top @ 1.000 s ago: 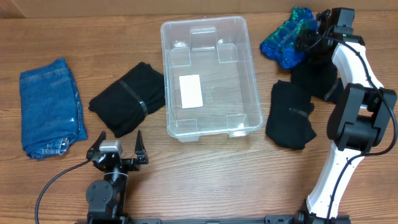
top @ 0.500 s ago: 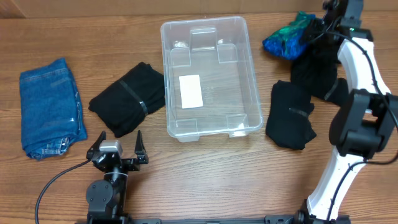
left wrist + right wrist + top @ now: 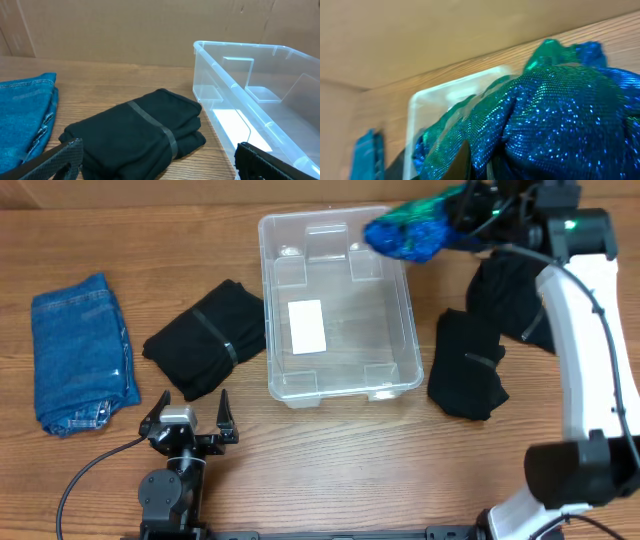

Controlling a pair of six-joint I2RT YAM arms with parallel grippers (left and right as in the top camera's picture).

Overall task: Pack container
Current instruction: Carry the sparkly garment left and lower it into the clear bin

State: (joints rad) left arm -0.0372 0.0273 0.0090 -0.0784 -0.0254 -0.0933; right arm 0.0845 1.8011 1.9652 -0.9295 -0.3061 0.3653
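Note:
The clear plastic container stands at the middle of the table with a white label on its base and nothing inside; its near wall also shows in the left wrist view. My right gripper is shut on a sparkly blue-green cloth and holds it above the container's far right corner. In the right wrist view the cloth covers the lower right of the frame and hides the fingers. My left gripper is open and empty at the table's front, in front of a folded black garment, which also shows in the left wrist view.
Folded blue jeans lie at the far left, also in the left wrist view. Two black garments lie right of the container, one nearer and one farther back. A cardboard wall stands behind the table.
My right gripper has lifted the blue-green cloth from the back right of the table and carried it left, over the container's far right corner. The left arm has not moved.

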